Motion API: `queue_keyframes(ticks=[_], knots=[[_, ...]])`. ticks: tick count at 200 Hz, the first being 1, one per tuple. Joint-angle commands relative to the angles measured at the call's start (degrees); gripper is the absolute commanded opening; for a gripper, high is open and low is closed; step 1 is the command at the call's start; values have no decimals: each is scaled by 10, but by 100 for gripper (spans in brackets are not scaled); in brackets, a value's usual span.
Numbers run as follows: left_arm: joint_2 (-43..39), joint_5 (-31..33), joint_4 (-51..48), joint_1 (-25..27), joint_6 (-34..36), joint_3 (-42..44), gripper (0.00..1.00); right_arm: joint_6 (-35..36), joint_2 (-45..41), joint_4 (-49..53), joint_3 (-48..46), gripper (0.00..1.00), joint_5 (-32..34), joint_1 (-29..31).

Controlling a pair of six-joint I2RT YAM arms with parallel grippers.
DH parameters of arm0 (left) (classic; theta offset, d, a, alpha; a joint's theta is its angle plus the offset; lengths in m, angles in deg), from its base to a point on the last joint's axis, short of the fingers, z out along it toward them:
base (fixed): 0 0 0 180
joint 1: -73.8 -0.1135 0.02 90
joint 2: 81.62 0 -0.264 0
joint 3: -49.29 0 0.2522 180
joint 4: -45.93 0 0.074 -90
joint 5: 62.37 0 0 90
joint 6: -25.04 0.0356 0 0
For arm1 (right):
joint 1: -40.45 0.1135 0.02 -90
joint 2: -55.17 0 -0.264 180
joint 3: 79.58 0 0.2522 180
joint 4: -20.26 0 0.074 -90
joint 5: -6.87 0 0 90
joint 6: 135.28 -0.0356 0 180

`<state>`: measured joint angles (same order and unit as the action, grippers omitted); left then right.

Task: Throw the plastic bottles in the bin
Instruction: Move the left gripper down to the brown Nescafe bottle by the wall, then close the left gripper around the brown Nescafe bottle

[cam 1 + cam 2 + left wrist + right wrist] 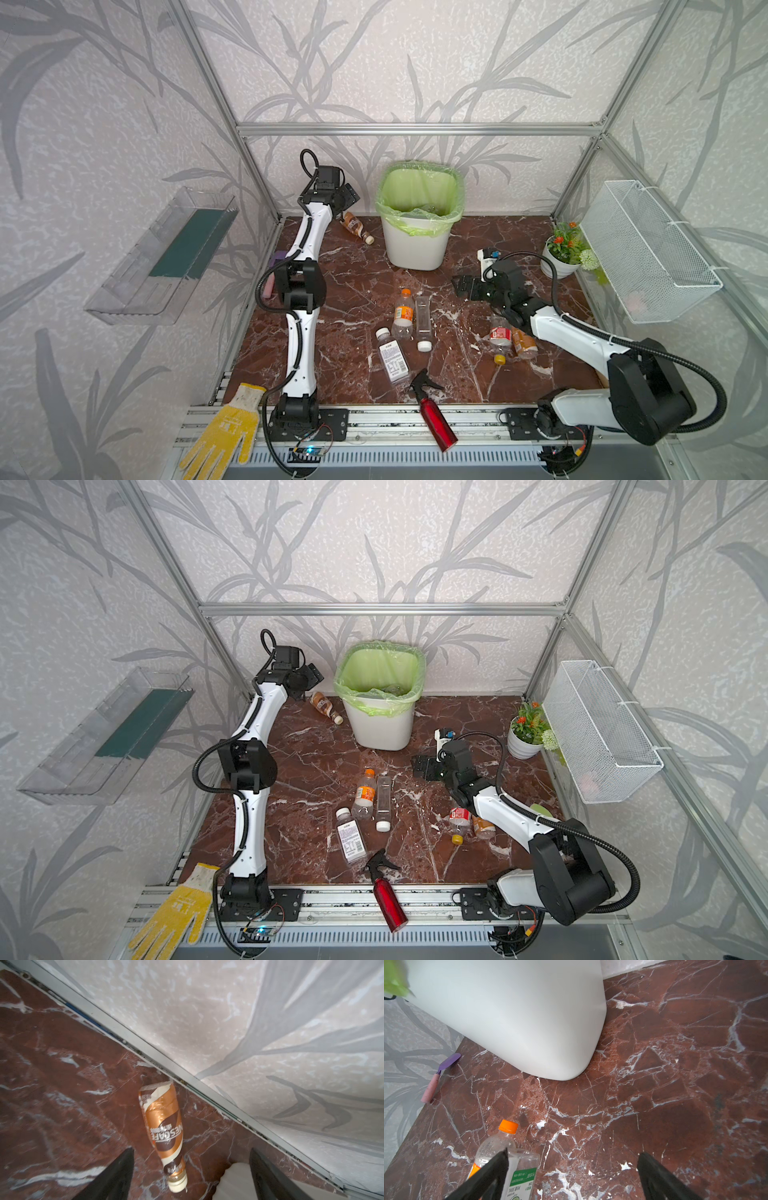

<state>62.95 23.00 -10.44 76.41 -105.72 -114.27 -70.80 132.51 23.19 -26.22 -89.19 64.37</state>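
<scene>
A red-brown marble-patterned table (365,270) filled the floor of the enclosure. At its back stood the white bin (415,249), lined with a light-green bag folded over its rim. Something clear showed low inside it, too faint to identify.

The left claw (191,1150) hung over the back corner just left of the bin, its fingers apart and gripping nothing. Below and between them lay the coffee bottle (164,1126), flat on the table, its base toward the back wall and its pale cap toward the bin. The right claw (573,1152) hovered low over bare table to the front right of the bin, its fingers also wide apart and empty.

Five more bottles lay on the table, all outside the bin. The orange-labelled bottle (403,313) lay just beside the clear square bottle (423,322) mid-table, with the white-labelled bottle (392,359) just in front. Under the right arm, the red-labelled bottle (500,337) lay beside the orange-brown bottle (524,344).
</scene>
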Motion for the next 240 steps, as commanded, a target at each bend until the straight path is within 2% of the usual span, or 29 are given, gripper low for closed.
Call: queue_keyframes(ticks=[1,66,115,194,240], knots=[[37,-16,-72,2,-31,-55,86,-9,6,-12,0,97,6,1],[44,-14,-34,7,-56,0,86,-21,18,-36,-6,97,-4,2],[89,-28,-17,7,-77,-22,87,-43,26,-61,-13,97,-14,2],[126,17,1,8,-62,-38,86,-68,26,-81,-17,97,-37,1],[165,6,12,8,-69,-59,86,-67,17,-74,-25,97,-29,2]])
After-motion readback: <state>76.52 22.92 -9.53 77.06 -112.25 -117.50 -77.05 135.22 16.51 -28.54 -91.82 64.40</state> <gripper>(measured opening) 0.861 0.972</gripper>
